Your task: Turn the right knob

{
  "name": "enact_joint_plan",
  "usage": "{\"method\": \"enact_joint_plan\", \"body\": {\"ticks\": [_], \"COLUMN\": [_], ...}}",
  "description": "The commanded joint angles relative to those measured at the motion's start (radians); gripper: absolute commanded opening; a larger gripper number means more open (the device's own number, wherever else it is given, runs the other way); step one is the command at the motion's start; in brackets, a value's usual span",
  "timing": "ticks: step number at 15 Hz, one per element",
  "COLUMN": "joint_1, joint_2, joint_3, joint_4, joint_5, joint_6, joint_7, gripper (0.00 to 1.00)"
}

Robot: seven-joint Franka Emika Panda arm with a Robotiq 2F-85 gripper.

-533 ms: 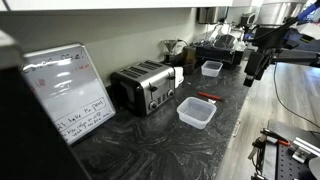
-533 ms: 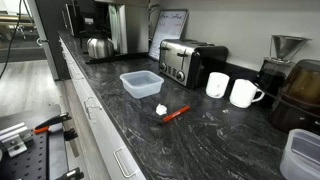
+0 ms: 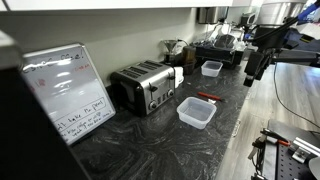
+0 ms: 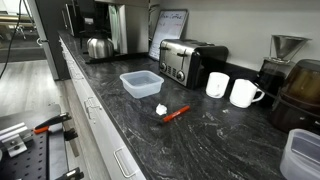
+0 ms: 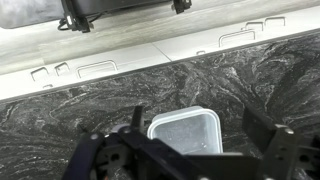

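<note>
The fingers (image 5: 137, 118) are standing wide apart, gripping nothing and touching nothing, and a clear tub (image 5: 185, 135) is showing on the counter (image 5: 60, 115) below the gap between them. In an exterior view the gripper (image 3: 255, 70) is hanging in the air over the counter's front edge, well apart from the toaster (image 3: 140, 85). The toaster is sitting further along by the wall, beside a whiteboard (image 3: 68, 92), with a red pen (image 3: 207, 97) lying between it and the gripper. The knobs on its front panel (image 3: 160, 92) are showing small but distinct.
</note>
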Motion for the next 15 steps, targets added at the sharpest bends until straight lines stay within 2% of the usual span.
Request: {"method": "enact_joint_plan", "body": {"ticks": [1,3,6,10,13,15], "joint_1": [0.004,0.034,0.088,0.133,0.137,0.125], "joint_2": [0.007,0.037,0.11,0.265,0.386,0.439], "joint_3": [0.014,0.045,0.131,0.226,0.232,0.219], "joint_4": [0.006,0.019,0.05,0.113,0.18,0.221], "joint_5": [0.013,0.02,0.008,-0.014,-0.04,-0.061], "joint_6": [0.009,0.052,0.175,0.449,0.652,0.709], "joint_7": [-0.009,-0.01,0.011,0.042,0.014,0.016], "gripper": [1.0,1.0,1.0,1.0,1.0,1.0]}}
